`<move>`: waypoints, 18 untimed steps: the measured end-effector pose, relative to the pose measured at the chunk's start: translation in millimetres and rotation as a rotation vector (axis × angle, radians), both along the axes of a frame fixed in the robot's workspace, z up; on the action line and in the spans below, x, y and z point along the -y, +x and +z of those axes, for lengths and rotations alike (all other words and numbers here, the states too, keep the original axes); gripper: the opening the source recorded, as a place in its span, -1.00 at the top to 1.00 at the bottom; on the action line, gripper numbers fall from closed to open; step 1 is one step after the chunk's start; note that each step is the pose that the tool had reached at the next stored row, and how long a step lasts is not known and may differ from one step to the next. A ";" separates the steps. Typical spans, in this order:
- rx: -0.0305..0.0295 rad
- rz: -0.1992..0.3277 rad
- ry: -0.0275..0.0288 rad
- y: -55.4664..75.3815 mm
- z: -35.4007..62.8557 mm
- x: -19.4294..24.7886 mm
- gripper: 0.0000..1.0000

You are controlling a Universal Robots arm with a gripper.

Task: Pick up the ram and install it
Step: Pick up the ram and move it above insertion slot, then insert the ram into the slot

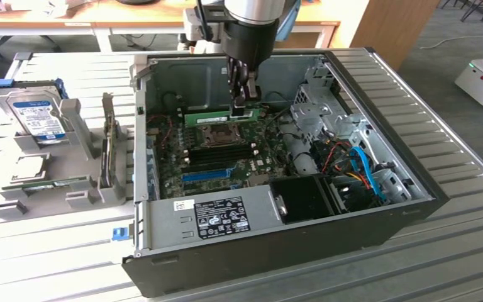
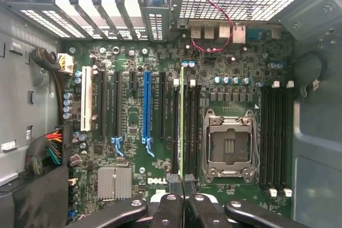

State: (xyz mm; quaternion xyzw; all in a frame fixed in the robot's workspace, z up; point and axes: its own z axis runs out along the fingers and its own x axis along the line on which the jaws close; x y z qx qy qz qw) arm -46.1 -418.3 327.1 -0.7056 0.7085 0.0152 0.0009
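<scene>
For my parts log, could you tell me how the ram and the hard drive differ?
The ram is a thin green stick; the hard drive is boxy, silver, blue-labelled. The ram sits inside the computer case in the gripper; the hard drive stands in a grey rack outside it.

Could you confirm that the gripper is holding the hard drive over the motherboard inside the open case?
Not quite: the gripper holds the ram, not the hard drive, over the motherboard inside the open case; the exterior view shows it.
</scene>
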 end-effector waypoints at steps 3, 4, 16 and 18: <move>0.0000 0.000 0.0002 0.0 0.1 0.0 0.76; -0.0001 0.000 0.0002 0.0 0.1 0.0 0.76; -0.0001 0.000 0.0065 0.0 -3.5 0.1 0.76; -0.0001 -0.001 0.0100 0.0 -7.0 0.2 0.76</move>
